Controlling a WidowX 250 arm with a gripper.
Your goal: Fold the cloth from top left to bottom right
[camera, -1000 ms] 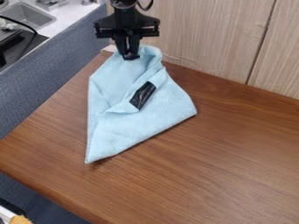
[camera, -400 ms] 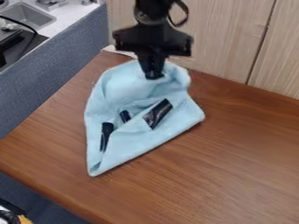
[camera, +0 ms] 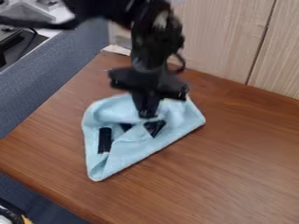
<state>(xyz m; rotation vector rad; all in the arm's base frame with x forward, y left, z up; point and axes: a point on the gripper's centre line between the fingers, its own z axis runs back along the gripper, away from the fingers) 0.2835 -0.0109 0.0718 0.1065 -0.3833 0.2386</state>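
Observation:
The black gripper (camera: 148, 114) hangs over the upper middle of the light blue cloth (camera: 131, 151), its fingers close together on the cloth's upper folded part. Bunched and partly folded over itself, the cloth lies on the wooden table with one corner toward the lower left and another toward the right. Black patches show on it, one at the left fold and others just below the fingertips. The cloth's far edge is partly hidden behind the gripper.
The brown wooden table (camera: 227, 162) ends at a pale wood panel (camera: 222, 39) at the back. A blue-grey partition (camera: 55, 81) runs along its left side, with a sink (camera: 26, 13) beyond it. A dark object sits at the lower left corner.
The gripper has come down and toward the camera, bringing the cloth's upper part over the lower part. More of the arm is in view, and the cloth's lower tip has shifted slightly downward.

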